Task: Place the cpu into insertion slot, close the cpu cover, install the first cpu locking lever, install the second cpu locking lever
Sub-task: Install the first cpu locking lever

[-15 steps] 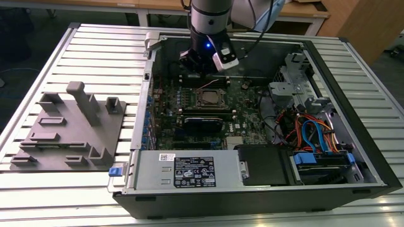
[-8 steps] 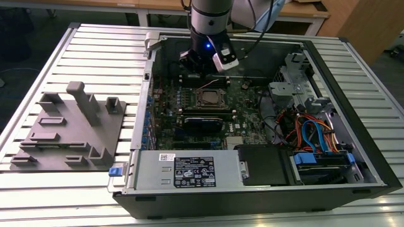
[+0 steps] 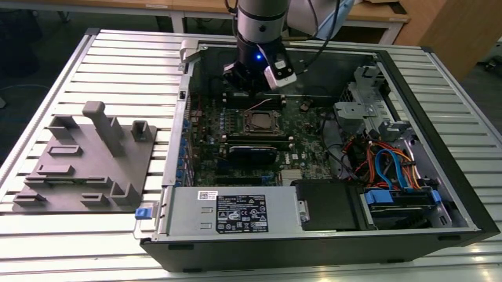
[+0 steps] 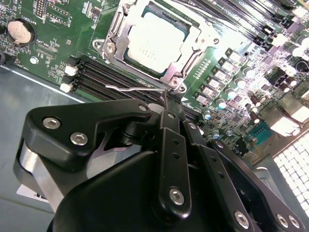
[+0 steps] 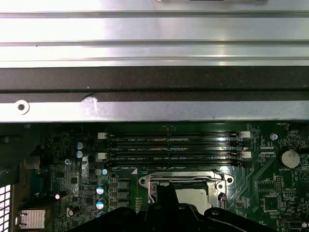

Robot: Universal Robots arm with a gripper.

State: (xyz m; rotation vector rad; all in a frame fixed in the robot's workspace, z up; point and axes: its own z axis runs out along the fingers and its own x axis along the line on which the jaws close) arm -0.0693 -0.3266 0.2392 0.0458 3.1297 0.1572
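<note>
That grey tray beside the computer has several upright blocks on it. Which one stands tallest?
The slim grey post near the tray's far edge. It rises well above the stubby block between it and the computer case.

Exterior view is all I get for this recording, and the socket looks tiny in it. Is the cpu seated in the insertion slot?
Observer: Yes. In the second wrist view the cpu sits in the socket with its silver top facing up.
Operator: Is the cover up or down?
Observer: Down. The cpu cover lies flat around the cpu, which shows through its window.
Operator: Where is the arm working?
Observer: The pincer has its tip right at a thin wire lever, which stands up at an angle from the socket's corner, out over the memory slots. I cannot tell whether it touches the lever.
</note>
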